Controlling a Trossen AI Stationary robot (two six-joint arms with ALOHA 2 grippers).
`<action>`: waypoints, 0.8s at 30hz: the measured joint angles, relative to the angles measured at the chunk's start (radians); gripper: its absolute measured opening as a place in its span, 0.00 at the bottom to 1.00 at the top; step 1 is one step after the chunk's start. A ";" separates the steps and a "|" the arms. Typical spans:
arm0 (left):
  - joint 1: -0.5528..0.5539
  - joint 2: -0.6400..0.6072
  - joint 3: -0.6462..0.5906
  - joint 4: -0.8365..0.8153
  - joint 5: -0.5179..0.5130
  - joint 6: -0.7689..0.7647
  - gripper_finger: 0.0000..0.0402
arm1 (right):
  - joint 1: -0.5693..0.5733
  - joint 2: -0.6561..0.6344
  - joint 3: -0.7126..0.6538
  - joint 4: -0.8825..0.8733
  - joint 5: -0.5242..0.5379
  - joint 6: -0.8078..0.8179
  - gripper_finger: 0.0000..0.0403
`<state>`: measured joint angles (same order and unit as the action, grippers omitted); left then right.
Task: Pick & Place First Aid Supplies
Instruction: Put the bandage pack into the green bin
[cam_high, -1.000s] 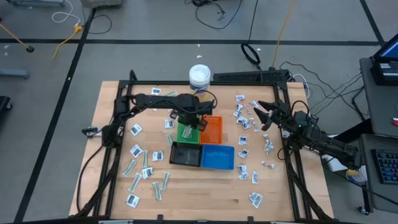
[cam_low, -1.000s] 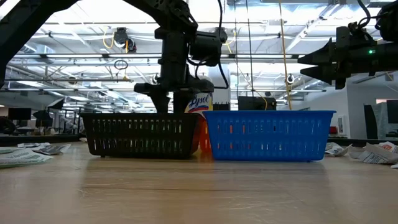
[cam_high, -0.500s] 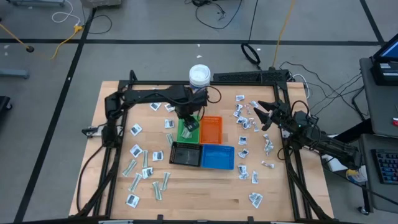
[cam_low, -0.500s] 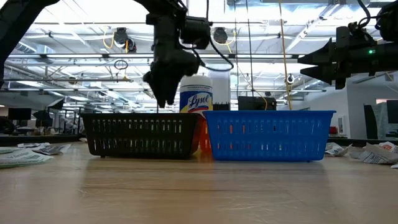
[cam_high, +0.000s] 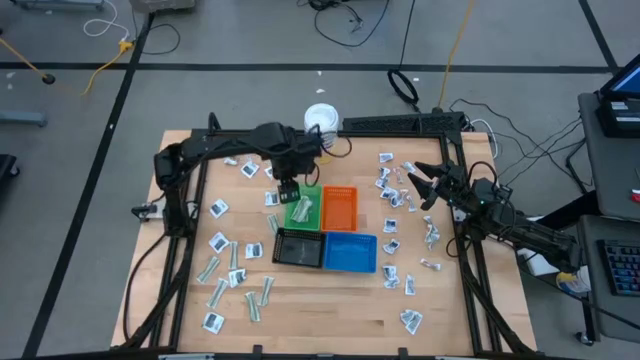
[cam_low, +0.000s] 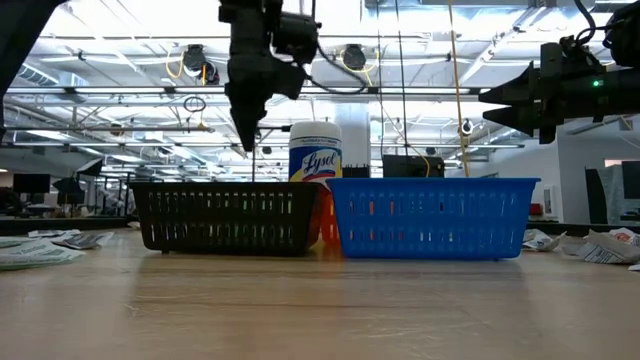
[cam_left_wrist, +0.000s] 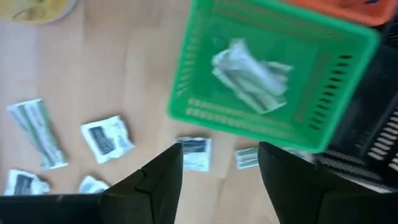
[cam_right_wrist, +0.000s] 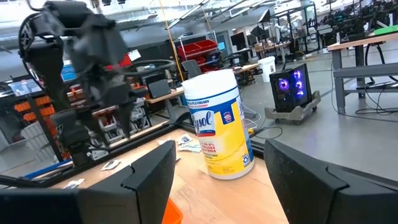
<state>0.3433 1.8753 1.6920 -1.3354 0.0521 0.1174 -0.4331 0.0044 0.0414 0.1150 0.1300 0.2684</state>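
Observation:
First aid packets lie scattered on the table at the left (cam_high: 220, 243) and at the right (cam_high: 395, 195). A few pale wrapped ones (cam_left_wrist: 252, 71) lie inside the green tray (cam_high: 302, 210). My left gripper (cam_high: 288, 190) hangs open above the table just off the green tray's far left corner, pointing down, with nothing between its fingers (cam_left_wrist: 221, 162). In the low view it (cam_low: 245, 140) stands well above the trays. My right gripper (cam_high: 413, 185) waits open and raised at the table's right side, pointing toward the tub.
The green tray, an orange tray (cam_high: 340, 207), a black tray (cam_high: 299, 248) and a blue tray (cam_high: 350, 252) stand together mid-table. A white-lidded, yellow-labelled tub (cam_high: 320, 118) stands at the far edge behind them. Loose packets (cam_left_wrist: 107, 138) lie on the wood under my left gripper.
My left gripper has risen out of the green tray and gone up and toward the table's far left, rolling about its own downward axis as it went. The wrapped packets stay lying in the green tray.

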 joint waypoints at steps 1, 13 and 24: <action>0.023 0.001 0.000 -0.001 0.000 0.010 0.53 | 0.000 0.000 0.000 0.000 0.000 0.000 0.60; 0.322 0.001 0.000 0.002 -0.001 0.073 0.53 | 0.000 0.000 0.000 0.000 0.000 0.000 0.60; 0.515 0.001 0.000 0.067 -0.003 0.229 0.53 | 0.000 0.000 0.000 0.000 0.000 0.000 0.60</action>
<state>0.8583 1.8767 1.6920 -1.2688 0.0490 0.3461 -0.4329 0.0044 0.0410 0.1154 0.1300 0.2687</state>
